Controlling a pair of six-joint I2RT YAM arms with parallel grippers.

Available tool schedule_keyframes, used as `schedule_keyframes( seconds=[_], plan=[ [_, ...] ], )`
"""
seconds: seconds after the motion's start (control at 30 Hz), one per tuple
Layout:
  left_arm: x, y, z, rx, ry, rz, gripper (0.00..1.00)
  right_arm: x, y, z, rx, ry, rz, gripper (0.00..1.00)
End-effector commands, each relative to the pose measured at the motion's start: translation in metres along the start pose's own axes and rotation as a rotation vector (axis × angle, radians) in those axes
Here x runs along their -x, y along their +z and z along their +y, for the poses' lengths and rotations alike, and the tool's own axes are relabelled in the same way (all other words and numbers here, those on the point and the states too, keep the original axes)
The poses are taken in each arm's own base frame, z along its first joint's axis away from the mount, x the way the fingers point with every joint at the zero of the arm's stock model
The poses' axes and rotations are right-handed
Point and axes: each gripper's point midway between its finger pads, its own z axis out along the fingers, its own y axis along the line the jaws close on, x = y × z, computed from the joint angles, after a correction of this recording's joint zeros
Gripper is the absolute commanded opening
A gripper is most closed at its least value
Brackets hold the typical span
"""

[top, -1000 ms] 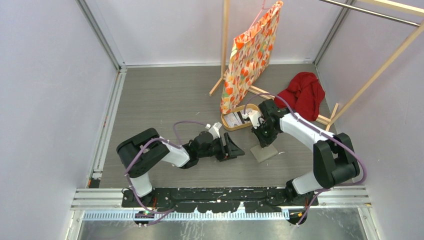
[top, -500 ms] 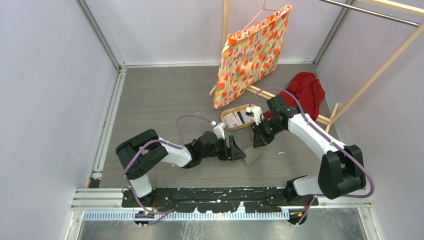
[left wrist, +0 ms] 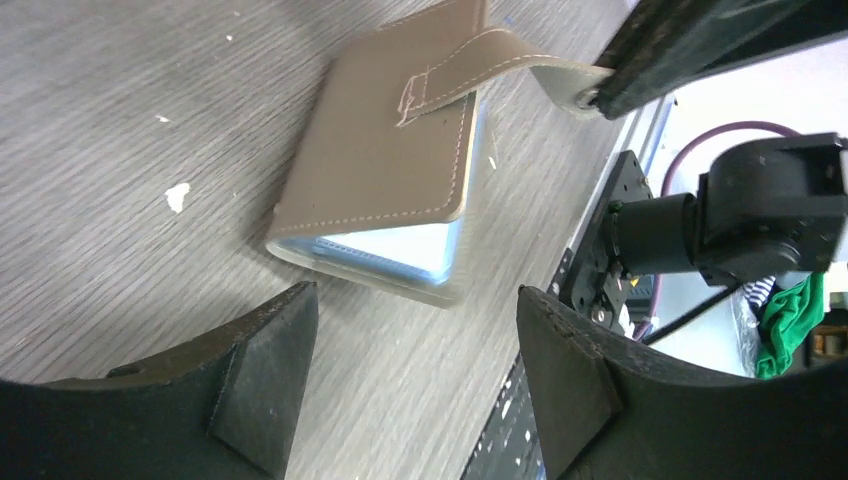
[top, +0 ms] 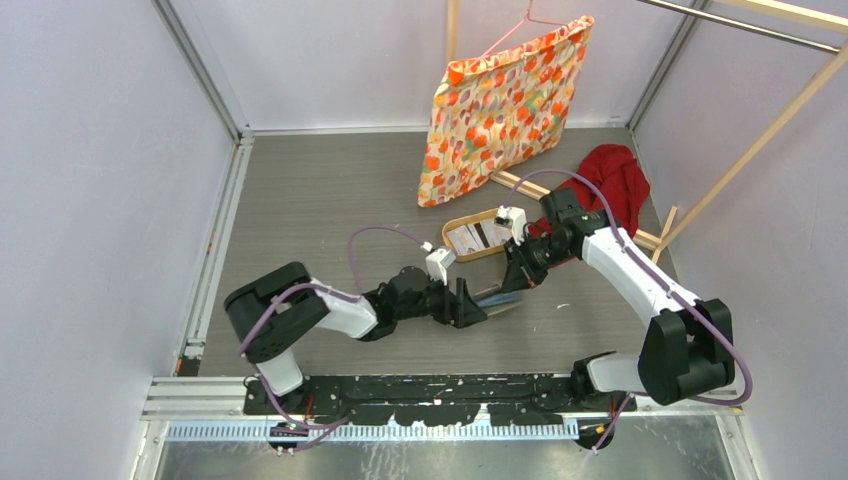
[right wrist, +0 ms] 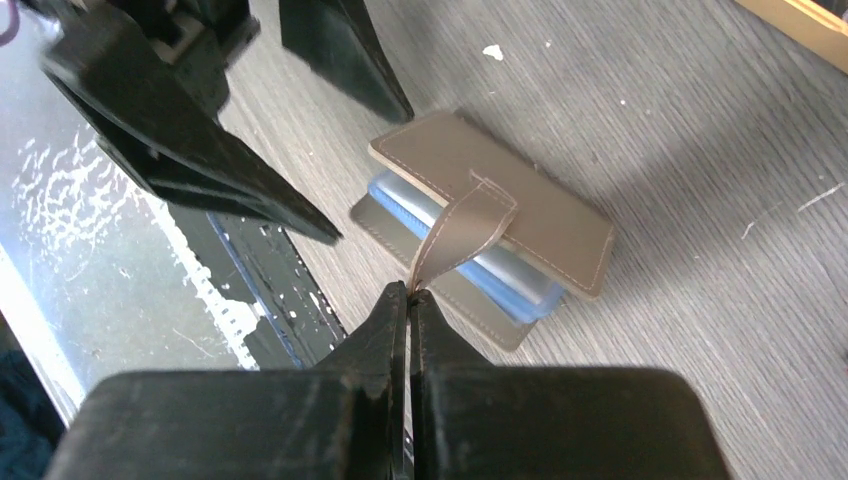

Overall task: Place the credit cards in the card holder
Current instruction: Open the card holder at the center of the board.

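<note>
Right hand pinches the card holder's strap to open it; left hand, spread wide, should brace it next.

The left arm lies low, stretched rightward along the near edge; the left gripper sits mid-worktop, jaws wide apart. The right arm bends in from the right edge; the right gripper angles down, fingers pinched tight on the strap of the card holder.
</note>
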Motion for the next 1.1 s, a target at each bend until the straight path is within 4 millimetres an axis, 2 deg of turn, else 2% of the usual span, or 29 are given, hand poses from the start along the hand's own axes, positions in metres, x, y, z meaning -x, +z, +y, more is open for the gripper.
schedule_keyframes(
  seconds=[0.0, 0.07, 0.17, 0.27, 0.37, 0.47, 0.53, 0.67, 0.83, 0.93, 1.07],
  plan=[
    [0.023, -0.033, -0.008, 0.030, 0.143, -0.082, 0.75, 0.005, -0.021, 0.032, 0.102, -0.167, -0.053, 0.01],
    [0.027, -0.046, -0.013, 0.039, 0.157, -0.085, 0.76, -0.002, -0.022, 0.035, 0.115, -0.210, -0.037, 0.01],
    [0.024, -0.053, -0.011, 0.056, 0.173, -0.058, 0.77, -0.002, -0.017, 0.015, 0.024, -0.174, -0.022, 0.01],
    [0.022, -0.050, -0.013, 0.031, 0.219, -0.045, 0.77, 0.006, -0.014, -0.004, -0.063, -0.121, -0.025, 0.01],
    [0.025, -0.047, -0.022, -0.028, 0.316, -0.050, 0.78, 0.009, -0.014, 0.009, 0.006, -0.130, -0.038, 0.05],
    [0.027, -0.044, -0.030, -0.062, 0.416, -0.059, 0.81, 0.009, -0.006, 0.025, 0.065, -0.212, -0.026, 0.09],
    [0.031, -0.038, -0.040, -0.078, 0.462, -0.072, 0.82, 0.012, 0.003, 0.029, 0.070, -0.247, -0.001, 0.09],
    [0.022, -0.023, -0.049, -0.031, 0.461, -0.100, 0.87, 0.021, 0.014, 0.027, 0.086, -0.192, 0.016, 0.08],
    [0.020, -0.014, -0.034, 0.133, 0.321, -0.220, 0.88, 0.024, 0.024, 0.030, 0.114, -0.148, 0.020, 0.08],
    [0.027, -0.012, -0.005, 0.311, 0.266, -0.265, 0.82, 0.024, 0.026, 0.029, 0.114, -0.138, 0.023, 0.08],
    [0.029, -0.011, 0.012, 0.423, 0.272, -0.261, 0.74, 0.023, 0.029, 0.028, 0.106, -0.136, 0.034, 0.09]
  ],
)
